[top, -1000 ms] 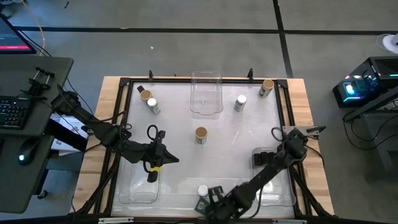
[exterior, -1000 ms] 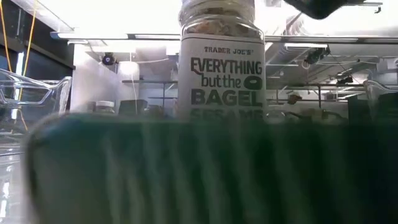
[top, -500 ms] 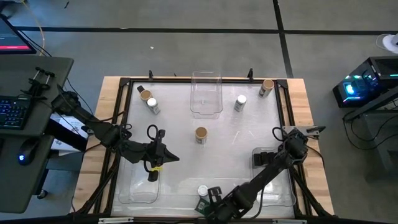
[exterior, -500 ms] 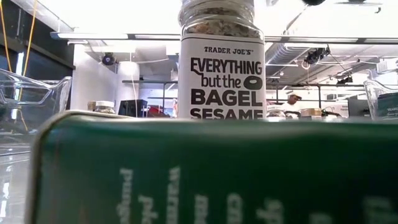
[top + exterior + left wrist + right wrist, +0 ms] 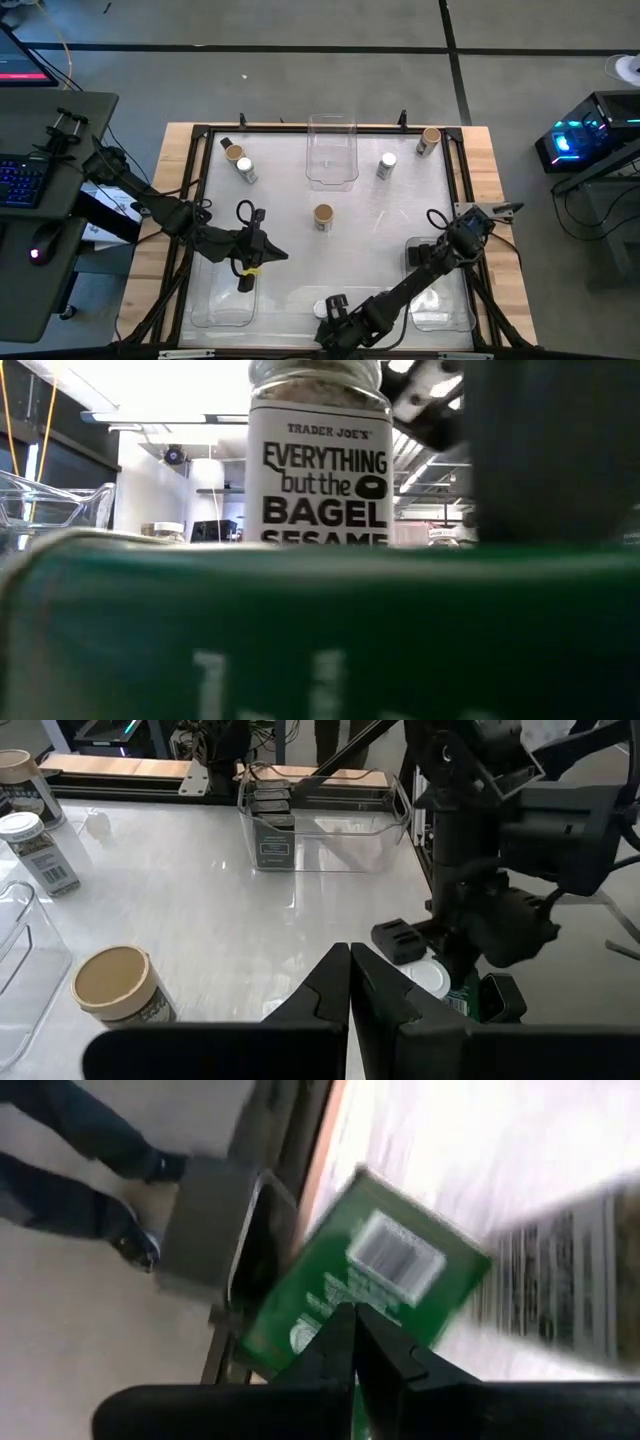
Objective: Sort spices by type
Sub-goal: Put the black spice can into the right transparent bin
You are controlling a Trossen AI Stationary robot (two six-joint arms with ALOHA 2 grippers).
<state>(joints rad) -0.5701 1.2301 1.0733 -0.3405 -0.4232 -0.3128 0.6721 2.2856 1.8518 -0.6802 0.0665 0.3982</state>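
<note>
Right end effector (image 5: 333, 322) is down at the near edge of the desk (image 5: 390, 215), fingers pressed together with nothing between them, hovering right over a flat green rectangular spice box (image 5: 365, 1285) and the white-lidded "Everything but the Bagel" jar (image 5: 318, 455) just beside it. My guess is it's lining up on the box, since it lies flat and needs a top-down pinch.

Left end effector (image 5: 247, 262) is also closed and empty, parked over the clear plastic bin at the near left corner (image 5: 222, 302), probably just waiting.

Rest of the spices are scattered: a tan-lidded jar (image 5: 323, 216) mid-desk, a tan-lidded jar (image 5: 234, 154) and a white-lidded one (image 5: 245, 169) touching near the far left corner, another white-lidded jar (image 5: 387, 164) and a tan one (image 5: 429, 139) toward the far right. Small black boxes (image 5: 271, 815) already sit in the clear bin at the near right (image 5: 440, 310), so that type looks partly sorted.
</note>
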